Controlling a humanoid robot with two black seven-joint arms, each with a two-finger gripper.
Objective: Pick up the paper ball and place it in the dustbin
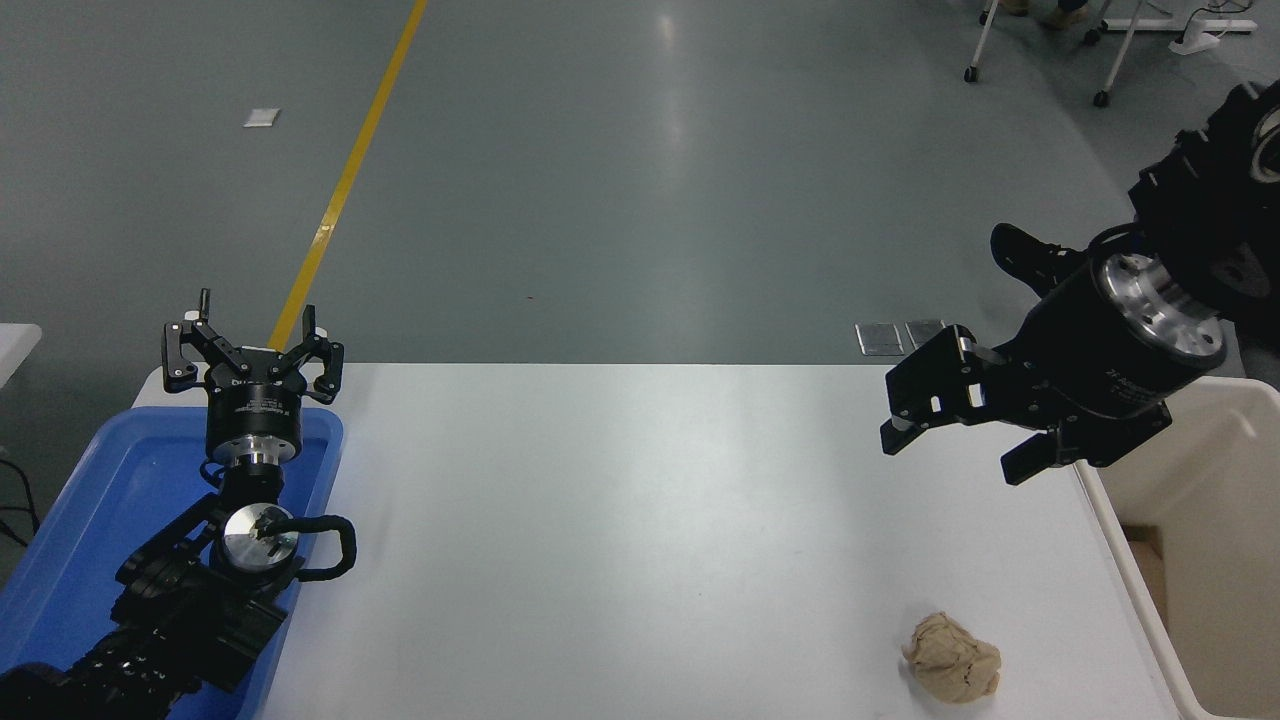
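The tan-brown crumpled paper ball (952, 657) lies on the white table (640, 520) near its front right corner. The cream-white dustbin (1220, 600) stands just off the table's right edge, only partly in view. My right gripper (950, 456) hangs open and empty over the table's far right part, well above and behind the ball, fingers pointing left and down. My left gripper (252, 345) is parked open and empty at the lower left over the blue tray.
A shallow blue tray (90, 520) sits on the table's left end under my left arm. Beyond the far table edge is grey floor with a yellow line (345, 175). A person's black shoe (1030, 258) shows behind my right arm.
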